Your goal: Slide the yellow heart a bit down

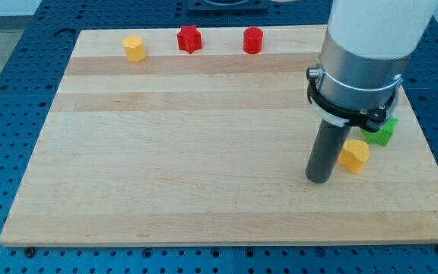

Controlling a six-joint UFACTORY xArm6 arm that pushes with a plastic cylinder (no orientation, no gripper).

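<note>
A yellow heart-like block (354,155) lies at the view's right, on the wooden board (188,152). My tip (318,180) rests on the board just left of it and slightly below, close to touching; contact is unclear. A green block (382,133) sits right above the yellow block, partly hidden by my arm's body. Another yellow block (134,48), roughly hexagonal, lies at the top left.
A red star-like block (190,39) and a red cylinder (253,40) lie along the board's top edge. The board's right edge is near the green block. A blue perforated table surrounds the board.
</note>
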